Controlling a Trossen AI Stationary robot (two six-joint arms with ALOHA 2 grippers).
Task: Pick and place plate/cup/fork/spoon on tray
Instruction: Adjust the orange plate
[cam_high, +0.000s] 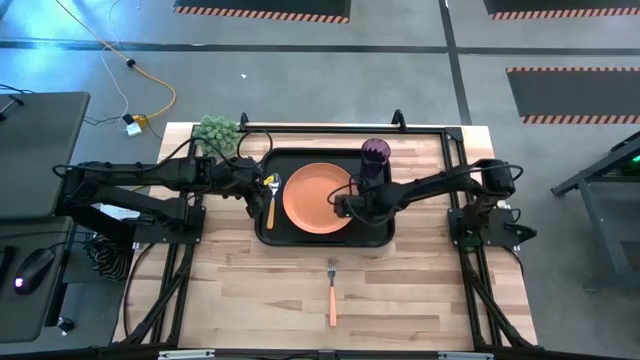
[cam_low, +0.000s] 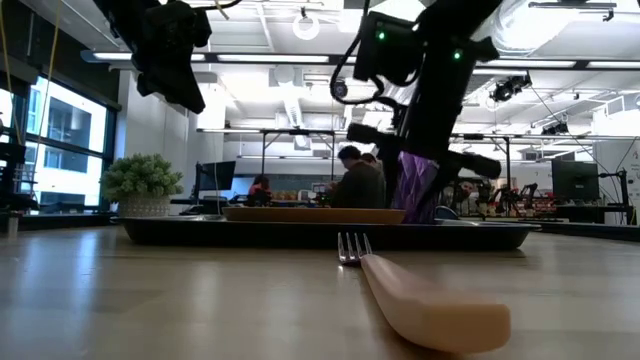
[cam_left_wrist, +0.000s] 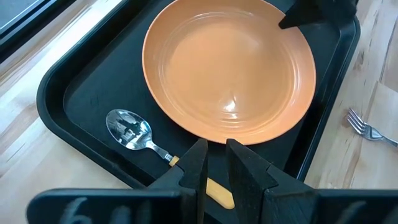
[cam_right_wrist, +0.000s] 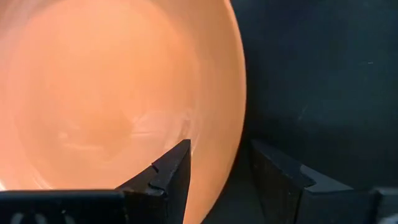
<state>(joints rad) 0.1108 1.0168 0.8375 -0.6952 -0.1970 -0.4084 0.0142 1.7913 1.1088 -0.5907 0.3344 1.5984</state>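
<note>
Orange plate (cam_high: 315, 198) lies flat on the black tray (cam_high: 375, 238), the landmark here. The spoon (cam_high: 271, 196) rests inside the tray's left edge, the purple cup (cam_high: 374, 158) stands at its far right corner, and the fork (cam_high: 332, 290) lies on the wooden counter (cam_high: 230, 300) in front of the tray, apart from it. Right gripper (cam_right_wrist: 217, 174) is spread, its fingers straddling the plate's rim. Left gripper (cam_left_wrist: 214, 163), fingers narrowly parted and empty, hangs over the spoon's handle. The fork looks light, stiff and slippery; its orange handle is probably the best hold.
</note>
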